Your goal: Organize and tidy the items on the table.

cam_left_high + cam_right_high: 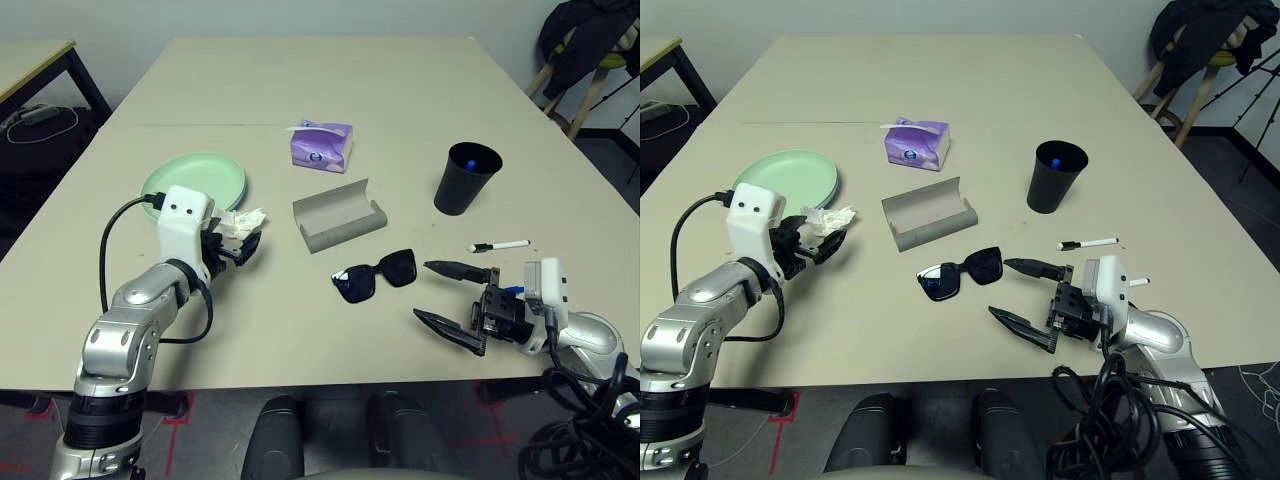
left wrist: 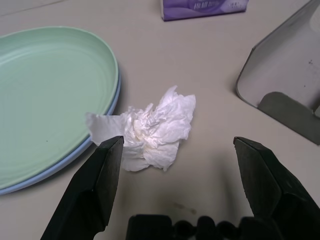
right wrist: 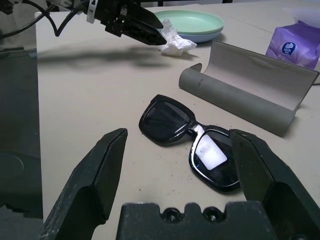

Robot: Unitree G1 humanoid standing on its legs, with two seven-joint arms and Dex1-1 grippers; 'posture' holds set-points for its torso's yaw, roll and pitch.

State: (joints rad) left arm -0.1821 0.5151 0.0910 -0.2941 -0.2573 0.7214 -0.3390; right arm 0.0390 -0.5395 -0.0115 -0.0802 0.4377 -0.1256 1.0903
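My left gripper (image 2: 177, 145) is open just short of the crumpled white tissue (image 2: 155, 130), which lies against the mint green plate (image 1: 195, 180) stacked on a light blue plate (image 2: 75, 157). My right gripper (image 3: 178, 133) is open low over the table (image 1: 300, 330), its fingers pointing at the black sunglasses (image 3: 192, 137) a short way ahead. The grey glasses case (image 1: 338, 215) lies open behind the sunglasses. Further back are the purple tissue box (image 1: 321, 143) and the black cup (image 1: 467, 178), with a blue-tipped pen inside it. A white pen (image 1: 500, 245) lies near the cup.
A smaller wood-topped table (image 1: 30, 60) with black legs stands at the far left. A stool draped with dark clothing (image 1: 590, 50) is at the back right. A black cable (image 1: 105, 270) loops from my left wrist.
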